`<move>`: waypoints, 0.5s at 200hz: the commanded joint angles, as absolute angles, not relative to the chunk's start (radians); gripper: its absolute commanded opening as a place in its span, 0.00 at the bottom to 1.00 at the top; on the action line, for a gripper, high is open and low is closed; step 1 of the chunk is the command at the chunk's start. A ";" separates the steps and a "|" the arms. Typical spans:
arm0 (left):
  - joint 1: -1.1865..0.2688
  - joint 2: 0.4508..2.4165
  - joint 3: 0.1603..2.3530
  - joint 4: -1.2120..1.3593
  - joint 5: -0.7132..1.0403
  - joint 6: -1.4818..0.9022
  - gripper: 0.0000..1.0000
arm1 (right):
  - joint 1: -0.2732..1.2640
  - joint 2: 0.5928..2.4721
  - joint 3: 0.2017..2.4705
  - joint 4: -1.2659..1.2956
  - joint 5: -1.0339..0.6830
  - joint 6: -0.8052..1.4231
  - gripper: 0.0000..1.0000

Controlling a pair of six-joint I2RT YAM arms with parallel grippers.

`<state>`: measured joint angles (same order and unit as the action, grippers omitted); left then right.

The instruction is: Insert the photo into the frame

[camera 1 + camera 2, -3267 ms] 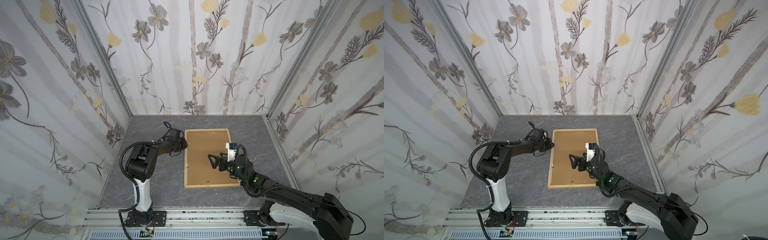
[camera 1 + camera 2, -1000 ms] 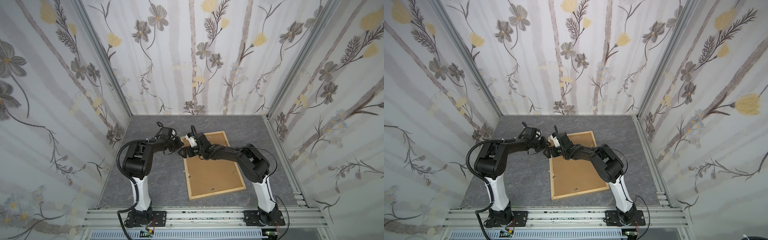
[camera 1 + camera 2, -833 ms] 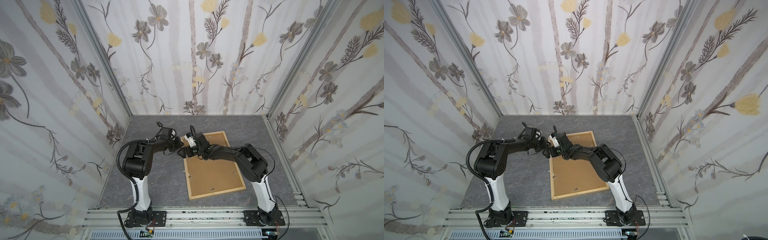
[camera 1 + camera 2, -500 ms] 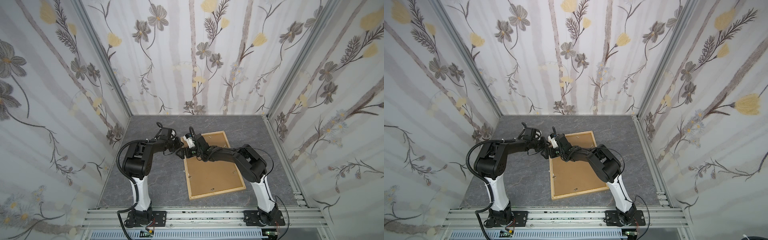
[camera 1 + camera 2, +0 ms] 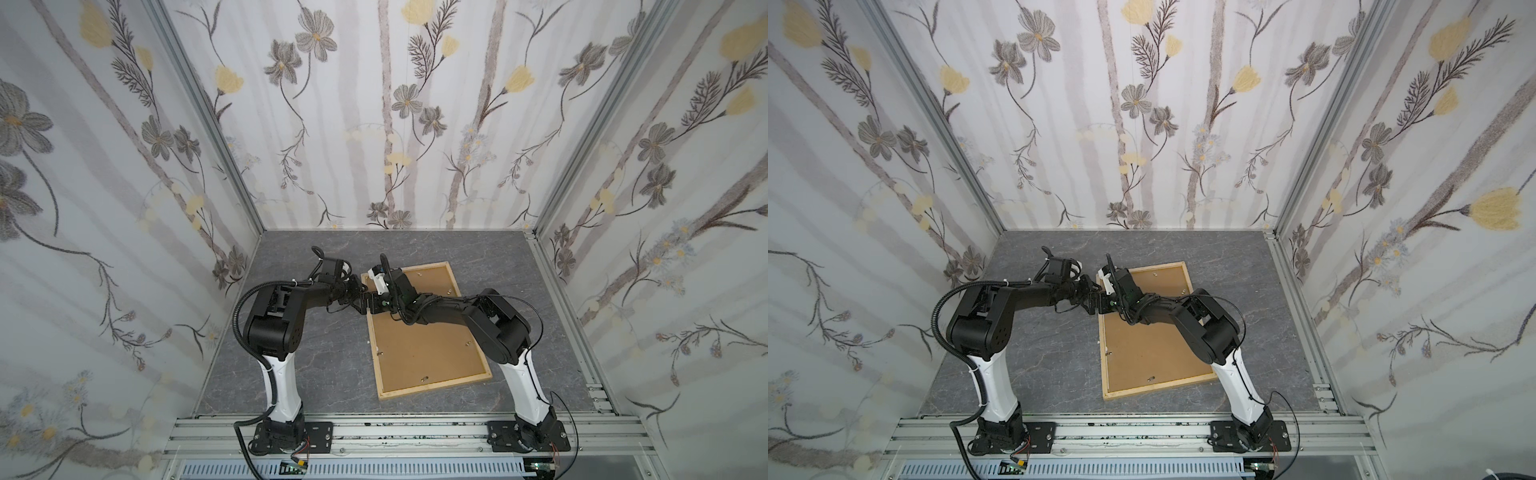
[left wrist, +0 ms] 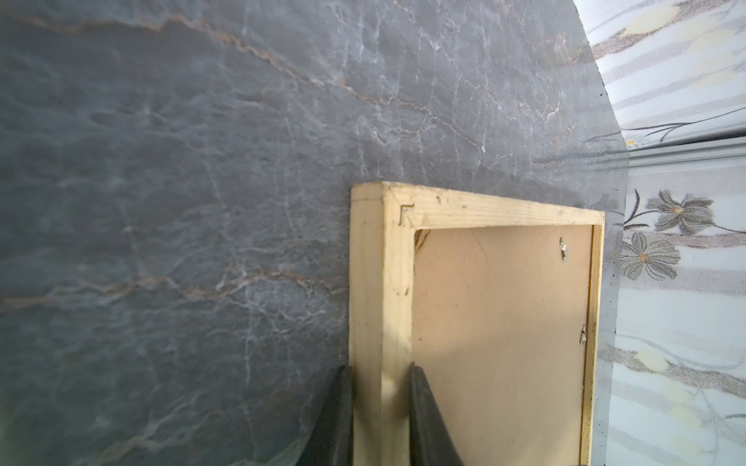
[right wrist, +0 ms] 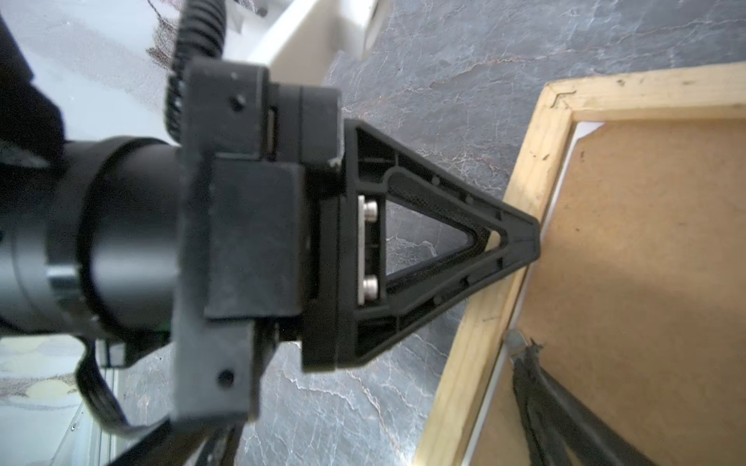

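A: Where's the frame [image 5: 435, 386] right now?

B: Flat on the grey marbled surface [image 5: 324, 365], back side up and sitting askew, with its near end swung toward the right. The brown hardboard panel [image 5: 428, 349] fills the opening.

A: And the left claw [image 7: 520, 242]?

B: Clenched on the frame's left rail, close to the far corner. The left wrist view shows one finger [image 6: 335, 423] outside the pale wood strip and the other inside it, over the hardboard.

A: The right claw [image 5: 374, 304]?

B: Released, with the jaws spread wide and gripping nothing. In both top views it sits just beside the left claw, over the same stretch of rail. In the right wrist view one of its fingers [image 7: 541, 399] lies across the hardboard, the tip at a small metal tab [image 7: 512, 338] on the rail's inner edge.

A: So where's the photo [image 7: 582, 130]?

B: Inside the frame, under the panel. Only a thin white edge shows, peeping out between the rail and the hardboard at the far left corner and along that rail. The rest is hidden, so I can't tell which side faces up.
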<state>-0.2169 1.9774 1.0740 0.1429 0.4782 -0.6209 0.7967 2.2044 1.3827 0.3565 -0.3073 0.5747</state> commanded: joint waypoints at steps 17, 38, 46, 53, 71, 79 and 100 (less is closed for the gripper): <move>-0.209 1.960 1.077 0.039 0.493 -0.629 0.16 | 0.793 2.134 1.344 0.381 -0.257 0.582 1.00; -0.202 1.954 1.090 0.024 0.490 -0.624 0.17 | 0.793 2.065 1.315 0.372 -0.279 0.562 1.00; -0.201 1.950 1.097 0.019 0.492 -0.624 0.19 | 0.793 2.036 1.304 0.372 -0.292 0.555 1.00; -0.200 1.950 1.102 0.016 0.490 -0.623 0.21 | 0.793 2.011 1.292 0.371 -0.302 0.550 1.00; -0.200 1.943 1.114 0.006 0.489 -0.620 0.25 | 0.793 1.948 1.248 0.390 -0.304 0.545 1.00; -0.201 1.943 1.119 0.003 0.489 -0.618 0.25 | 0.792 1.933 1.238 0.392 -0.299 0.539 1.00; -0.201 1.949 1.129 -0.002 0.489 -0.621 0.26 | 0.783 1.960 1.270 0.357 -0.315 0.522 1.00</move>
<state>-0.2016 1.9533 1.1145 0.0185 0.4831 -0.6178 0.7914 1.9453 1.2495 0.3637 -0.2993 0.5491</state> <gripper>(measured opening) 0.257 0.997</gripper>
